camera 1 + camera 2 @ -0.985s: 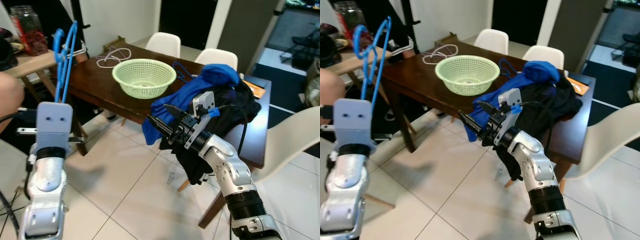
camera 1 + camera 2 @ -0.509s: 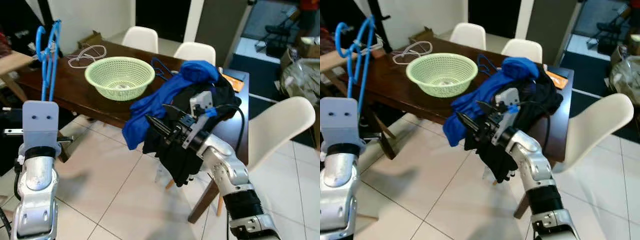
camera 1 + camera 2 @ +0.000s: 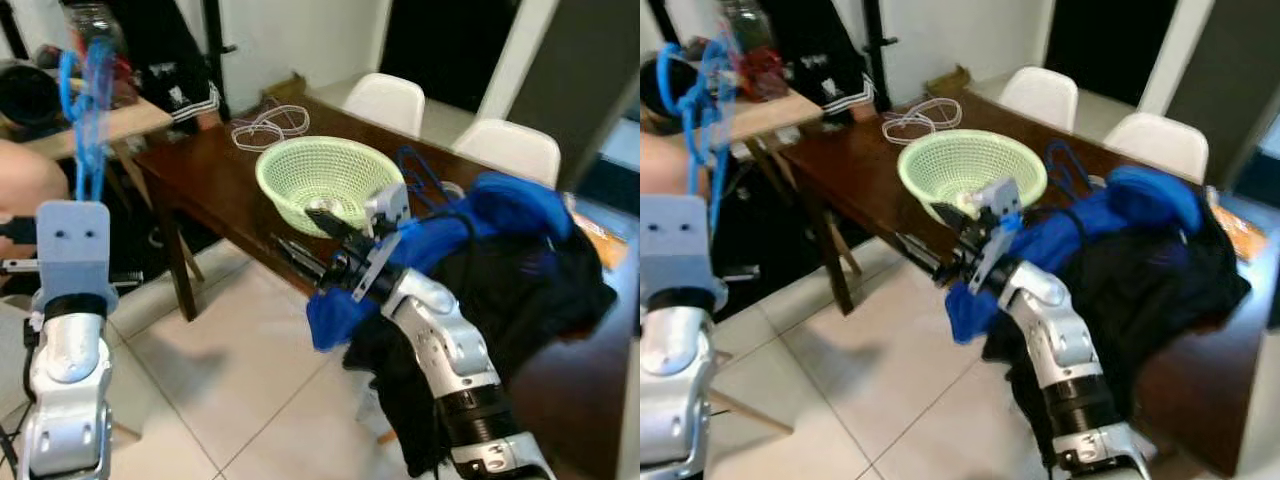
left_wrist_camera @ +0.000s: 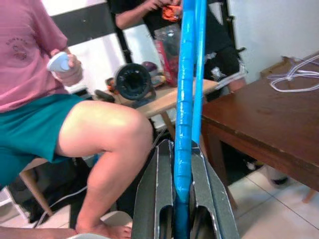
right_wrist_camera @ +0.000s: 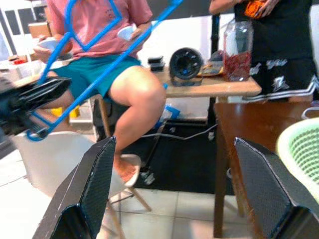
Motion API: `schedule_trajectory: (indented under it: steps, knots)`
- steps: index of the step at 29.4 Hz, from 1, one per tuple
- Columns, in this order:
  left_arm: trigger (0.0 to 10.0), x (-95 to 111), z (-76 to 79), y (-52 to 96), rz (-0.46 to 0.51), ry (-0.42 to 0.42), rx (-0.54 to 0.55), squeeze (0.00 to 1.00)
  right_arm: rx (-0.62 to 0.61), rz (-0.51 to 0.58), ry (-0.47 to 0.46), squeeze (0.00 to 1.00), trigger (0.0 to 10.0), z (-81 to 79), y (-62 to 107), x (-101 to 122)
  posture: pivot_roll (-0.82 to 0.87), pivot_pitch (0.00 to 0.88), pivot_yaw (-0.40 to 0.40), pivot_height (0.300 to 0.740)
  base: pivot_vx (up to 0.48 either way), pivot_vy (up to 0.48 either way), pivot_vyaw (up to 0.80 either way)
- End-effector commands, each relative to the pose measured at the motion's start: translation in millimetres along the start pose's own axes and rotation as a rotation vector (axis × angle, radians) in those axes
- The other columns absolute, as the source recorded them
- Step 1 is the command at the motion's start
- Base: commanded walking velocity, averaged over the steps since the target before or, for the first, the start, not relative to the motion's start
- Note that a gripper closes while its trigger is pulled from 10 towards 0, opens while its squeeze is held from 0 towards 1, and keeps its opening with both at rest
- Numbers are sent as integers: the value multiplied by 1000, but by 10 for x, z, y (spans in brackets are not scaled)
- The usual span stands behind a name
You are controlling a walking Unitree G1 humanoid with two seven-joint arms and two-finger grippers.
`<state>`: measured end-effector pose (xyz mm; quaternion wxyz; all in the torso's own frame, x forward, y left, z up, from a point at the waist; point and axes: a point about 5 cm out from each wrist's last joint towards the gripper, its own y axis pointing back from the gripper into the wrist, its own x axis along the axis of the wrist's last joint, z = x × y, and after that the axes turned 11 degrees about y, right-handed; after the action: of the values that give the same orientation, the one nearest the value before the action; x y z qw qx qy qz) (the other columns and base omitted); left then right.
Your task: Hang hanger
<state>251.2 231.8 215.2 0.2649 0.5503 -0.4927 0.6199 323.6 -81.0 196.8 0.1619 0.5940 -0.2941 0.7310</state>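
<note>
Blue plastic hanger, light and stiff, stands pinched at its lower bar in my left end effector; my right end effector hovers spread by the desk edge.

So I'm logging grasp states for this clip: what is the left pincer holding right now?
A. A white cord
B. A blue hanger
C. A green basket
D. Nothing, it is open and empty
B: the left pincer is shut on the blue hanger, whose bar runs up from between its two black fingers, while the green basket and white cord lie on the table.
</note>
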Motion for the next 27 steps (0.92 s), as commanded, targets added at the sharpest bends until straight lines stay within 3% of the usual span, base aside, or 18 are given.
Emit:
schedule_trajectory:
  steps: [1, 10, 11, 13, 14, 15, 16, 21, 23, 24, 26, 27]
  knots:
    - [10000, -10, 41, 15, -8, 9, -22, 0, -45, -26, 1, 0, 10000, 54, 37, -16, 136, 0, -66, 740, 398, 0, 0]
    - [10000, -38, 51, 39, -21, 9, -33, 0, -88, -59, 18, 0, 10000, 101, 11, -9, 136, 0, -65, 740, 398, 0, 0]
    - [10000, -65, 86, 84, -35, 16, -61, 0, -148, -55, 23, 0, 10000, 198, 5, 53, 137, 0, -65, 740, 401, 0, -800]
    - [10000, -65, 86, 84, -35, 16, -61, 0, -148, -55, 23, 0, 10000, 198, 5, 53, 137, 0, -65, 740, 401, 0, -800]
    - [10000, -96, 150, 163, -49, 31, -102, 0, -230, -26, 31, 0, 10000, 332, 13, 165, 133, 0, -61, 740, 0, 0, -800]
    - [10000, -96, 150, 163, -49, 31, -102, 0, -230, -26, 31, 0, 10000, 332, 13, 165, 133, 0, -61, 740, 0, 0, -800]
    - [10000, -122, 221, 256, -60, 36, -140, 0, -311, -1, 56, 0, 10000, 455, 29, 275, 133, 0, -61, 740, 0, 0, -587]
    - [10000, -141, 287, 346, -71, 44, -171, 0, -392, 4, 89, 0, 10000, 555, 37, 355, 135, 0, -63, 740, 0, 0, -235]
    - [10000, -209, 388, 512, -100, 40, -211, 0, -506, -113, 255, 0, 10000, 659, -22, 365, 140, 0, -67, 740, 0, 0, 0]
    - [10000, -209, 388, 512, -100, 40, -211, 0, -506, -113, 255, 0, 10000, 659, -22, 365, 140, 0, -67, 740, 0, 0, 0]
    - [10000, -277, 437, 621, -131, 39, -224, 0, -595, -239, 396, 0, 10000, 755, -60, 292, 150, 0, -74, 740, 0, 0, 0]
    - [10000, -277, 437, 621, -131, 39, -224, 0, -595, -239, 396, 0, 10000, 755, -60, 292, 150, 0, -74, 740, 0, 0, 0]
